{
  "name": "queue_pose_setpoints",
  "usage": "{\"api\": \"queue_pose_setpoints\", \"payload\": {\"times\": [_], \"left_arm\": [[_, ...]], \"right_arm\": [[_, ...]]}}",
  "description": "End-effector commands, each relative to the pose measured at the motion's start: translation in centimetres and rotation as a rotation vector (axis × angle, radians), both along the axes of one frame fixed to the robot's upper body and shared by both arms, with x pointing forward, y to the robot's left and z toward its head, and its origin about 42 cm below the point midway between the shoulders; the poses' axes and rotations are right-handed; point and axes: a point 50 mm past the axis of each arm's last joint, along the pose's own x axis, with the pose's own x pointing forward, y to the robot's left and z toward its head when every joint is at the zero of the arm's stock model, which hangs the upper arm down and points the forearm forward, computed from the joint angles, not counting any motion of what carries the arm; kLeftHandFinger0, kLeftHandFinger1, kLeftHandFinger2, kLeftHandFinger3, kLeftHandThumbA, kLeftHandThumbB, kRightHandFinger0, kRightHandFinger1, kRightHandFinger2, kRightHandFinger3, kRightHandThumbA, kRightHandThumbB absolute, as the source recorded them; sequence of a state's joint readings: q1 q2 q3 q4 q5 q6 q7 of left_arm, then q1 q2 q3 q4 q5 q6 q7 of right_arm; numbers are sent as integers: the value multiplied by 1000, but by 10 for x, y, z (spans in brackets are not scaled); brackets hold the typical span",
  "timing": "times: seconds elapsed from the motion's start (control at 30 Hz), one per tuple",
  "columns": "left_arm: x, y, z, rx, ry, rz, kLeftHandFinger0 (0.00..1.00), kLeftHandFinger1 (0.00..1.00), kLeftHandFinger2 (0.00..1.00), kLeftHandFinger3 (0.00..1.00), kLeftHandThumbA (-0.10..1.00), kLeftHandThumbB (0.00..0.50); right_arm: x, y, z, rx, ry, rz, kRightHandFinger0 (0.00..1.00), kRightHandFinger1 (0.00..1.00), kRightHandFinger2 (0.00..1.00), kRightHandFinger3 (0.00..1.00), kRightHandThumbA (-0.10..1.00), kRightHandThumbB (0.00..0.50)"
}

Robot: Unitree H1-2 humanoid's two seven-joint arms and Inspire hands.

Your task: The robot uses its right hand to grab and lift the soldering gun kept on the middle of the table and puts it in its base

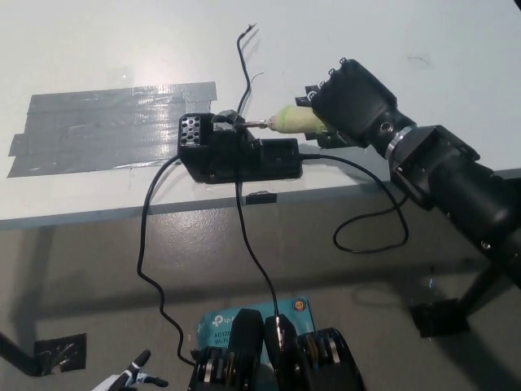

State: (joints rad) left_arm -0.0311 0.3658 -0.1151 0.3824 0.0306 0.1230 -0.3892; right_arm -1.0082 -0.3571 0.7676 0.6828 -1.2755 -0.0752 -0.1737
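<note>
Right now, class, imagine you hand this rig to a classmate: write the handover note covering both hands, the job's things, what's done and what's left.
Right hand: shut on the soldering gun, held nearly level above the table.
Left hand: resting at the picture's lower left, only a sliver visible.
Base: black, near the table's front edge; the gun's metal tip is at its holder opening.
Done: gun grabbed, lifted, brought to the base.
Left: seat it fully, release.

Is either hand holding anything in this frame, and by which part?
The right hand holds the soldering gun by its pale green handle, tip pointing at the base. The left hand, at the bottom edge, holds nothing visible.
</note>
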Motion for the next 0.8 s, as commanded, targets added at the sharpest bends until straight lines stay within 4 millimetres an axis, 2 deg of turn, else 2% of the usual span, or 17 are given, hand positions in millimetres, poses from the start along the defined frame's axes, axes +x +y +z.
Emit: {"api": "queue_pose_setpoints", "payload": {"times": [0.0, 0.07, 0.13, 0.17, 0.23, 0.27, 0.3, 0.37, 0.43, 0.5, 0.57, 0.6, 0.67, 0.7, 0.77], "left_arm": [[7, 5, 8, 4, -31, -23, 0, 30, 321, 644, 1000, 500], [6, 4, 9, -1, -27, -20, 0, 34, 319, 652, 1000, 500], [6, 3, 9, 10, -27, -21, 0, 29, 320, 683, 1000, 500], [7, 2, 10, 9, -27, -23, 0, 31, 322, 683, 1000, 500], [7, 1, 11, 9, -30, -22, 0, 31, 326, 671, 1000, 500], [6, 1, 11, 9, -31, -23, 0, 29, 328, 684, 1000, 500], [6, 2, 11, 8, -33, -26, 0, 28, 329, 686, 1000, 500], [7, 1, 10, 9, -39, -26, 0, 10, 313, 681, 1000, 500], [9, 0, 11, 6, -35, -21, 0, 27, 319, 677, 1000, 500], [9, 0, 11, 3, -34, -25, 0, 44, 318, 678, 1000, 500], [9, 0, 13, 3, -41, -24, 0, 33, 316, 685, 1000, 500], [9, 0, 13, -1, -41, -22, 0, 38, 316, 685, 1000, 500], [10, 0, 13, -4, -47, -29, 0, 19, 288, 679, 1000, 500], [10, 0, 13, 0, -51, -28, 0, 24, 285, 667, 1000, 500], [11, 1, 13, 4, -56, -31, 0, 28, 296, 665, 1000, 500]], "right_arm": [[5, 1, 28, 13, -33, 2, 0, 0, 282, 474, -100, 197], [5, 5, 29, -3, -36, -7, 0, 0, 300, 387, -100, 182], [7, 5, 29, 18, -67, 0, 0, 0, 249, 265, -100, 207], [9, 6, 30, 18, -65, -1, 0, 0, 277, 234, -100, 208], [11, 8, 32, 4, -72, 0, 0, 0, 281, 185, -100, 191], [11, 11, 36, -11, -76, 3, 0, 0, 289, 242, -100, 220], [12, 12, 37, -17, -93, 7, 0, 0, 283, 234, -100, 223], [14, 16, 42, -10, -117, 5, 0, 0, 228, 154, -100, 177], [16, 21, 51, -17, -138, 11, 0, 0, 197, 13, -97, 155], [17, 25, 56, -1, -141, 25, 0, 0, 194, 0, -90, 128], [18, 27, 58, -21, -160, 35, 0, 0, 188, 1, -57, 144], [18, 29, 59, -7, -140, 34, 0, 0, 197, 18, -77, 114], [17, 29, 58, -8, -150, 46, 0, 0, 195, 24, -33, 127], [16, 29, 57, -21, -162, 46, 0, 0, 194, 28, -26, 146], [16, 29, 58, -29, -170, 47, 0, 0, 191, 36, -29, 150]]}}
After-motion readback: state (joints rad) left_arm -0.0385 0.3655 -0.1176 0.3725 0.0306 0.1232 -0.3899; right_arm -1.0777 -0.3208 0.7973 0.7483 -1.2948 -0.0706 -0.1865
